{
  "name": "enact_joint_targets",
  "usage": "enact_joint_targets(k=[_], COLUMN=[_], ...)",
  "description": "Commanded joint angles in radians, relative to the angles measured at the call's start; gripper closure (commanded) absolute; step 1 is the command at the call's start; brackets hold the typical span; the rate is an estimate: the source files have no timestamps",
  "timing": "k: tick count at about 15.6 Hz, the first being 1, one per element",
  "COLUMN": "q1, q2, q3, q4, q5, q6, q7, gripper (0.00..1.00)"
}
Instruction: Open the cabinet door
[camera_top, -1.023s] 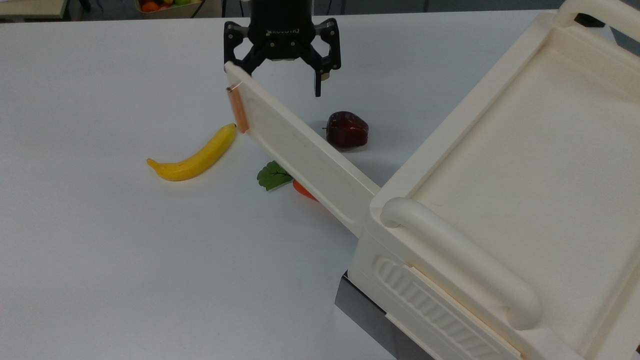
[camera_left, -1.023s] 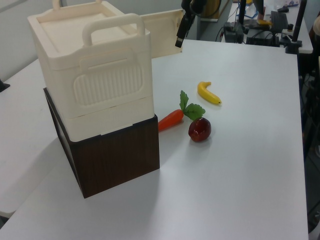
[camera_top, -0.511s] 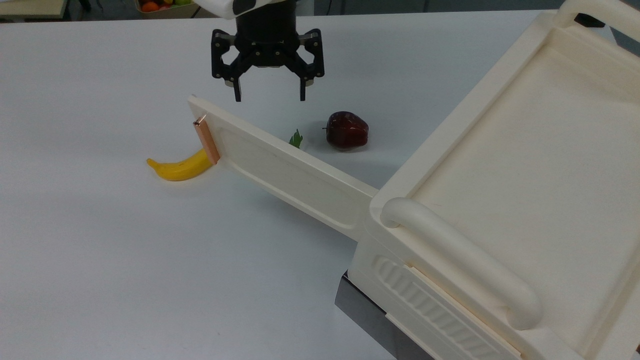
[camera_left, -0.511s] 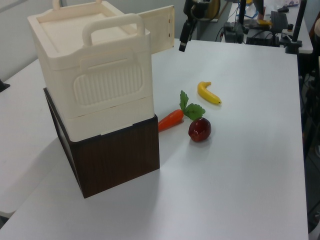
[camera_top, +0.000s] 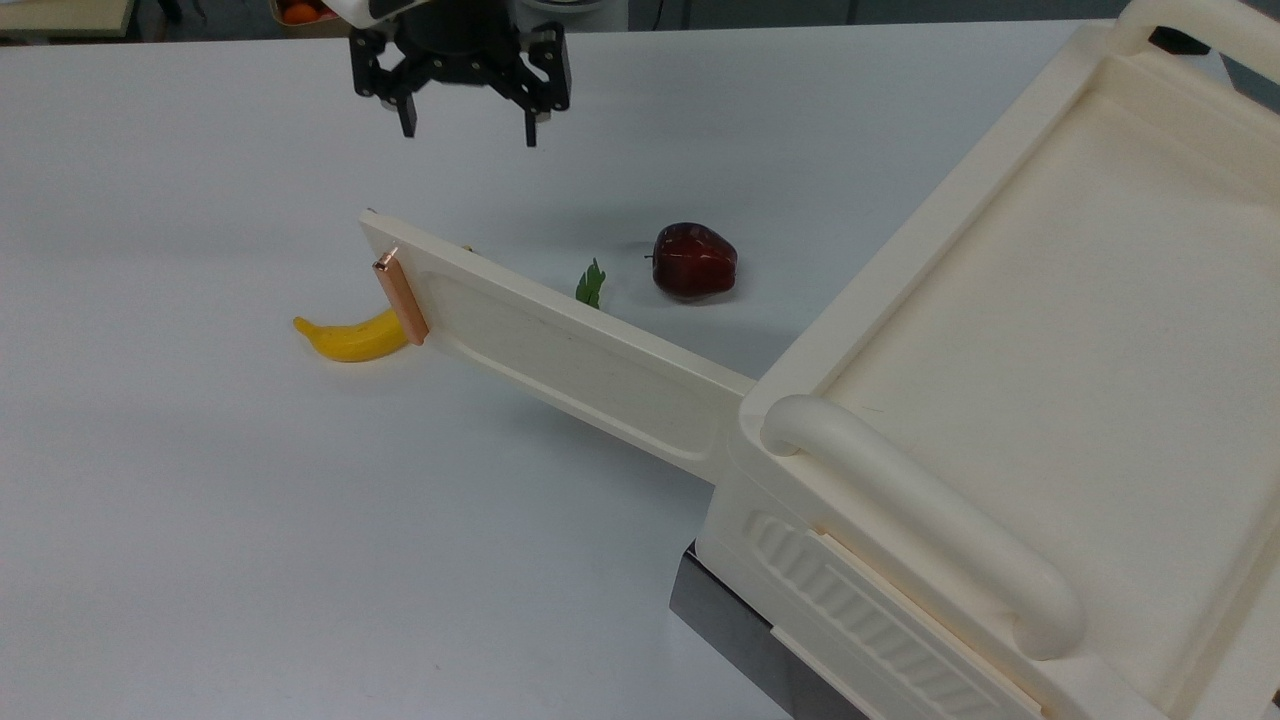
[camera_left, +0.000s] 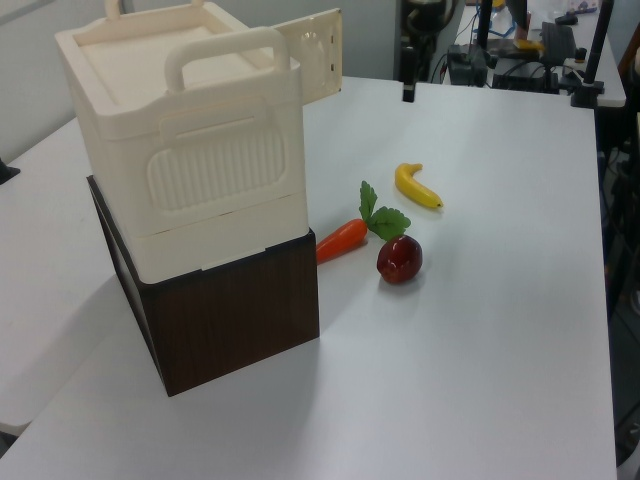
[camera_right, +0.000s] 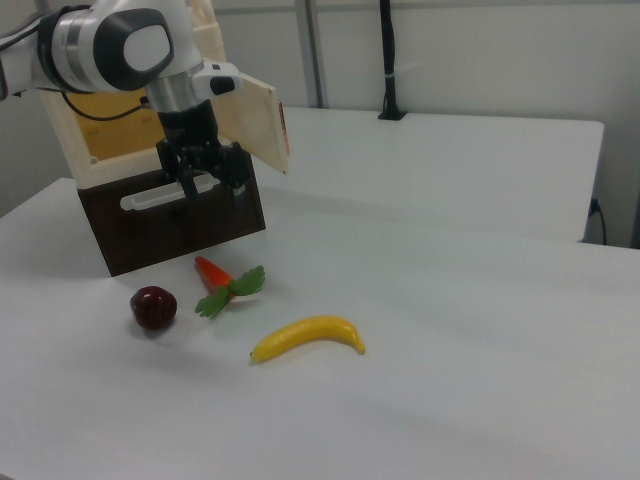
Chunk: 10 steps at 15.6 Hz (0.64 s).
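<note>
Cabinet door (camera_top: 560, 350) stands swung wide from the cream cabinet (camera_top: 1050, 330), a long flat cream panel with a recessed rectangle and a copper bar handle (camera_top: 400, 298) at its free end, reaching out over the middle of the table (camera_top: 200, 520). From the top view's left, the banana (camera_top: 345, 338) is half hidden behind the handle and just a green leaf tip (camera_top: 591, 284) shows above the panel, with the apple (camera_top: 694, 260) beside it; the right view lays bare the apple (camera_right: 153, 307), the whole carrot (camera_right: 228, 283) and the banana (camera_right: 308, 337), and the left view shows the dark wooden base (camera_left: 225, 315) under the cabinet. Since half a second ago I have drawn back toward the table's far edge, and the door has swung a little wider. My claw (camera_top: 465, 125) hangs spread and empty, well apart from the door.
</note>
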Motion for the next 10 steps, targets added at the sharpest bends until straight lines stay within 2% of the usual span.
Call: enact_joint_targets(k=[1, 4, 10], q1=[-0.008, -0.034, -0.039], q2=[-0.147, -0.185, -0.185], q3=[-0.025, -0.025, -0.025], q4=[-0.198, -0.204, -0.192], q5=[-0.008, -0.005, -0.005], q6=[-0.003, -0.036, -0.059], q7=[-0.024, -0.024, -0.015], gripper=[0.0, 0.0, 0.0])
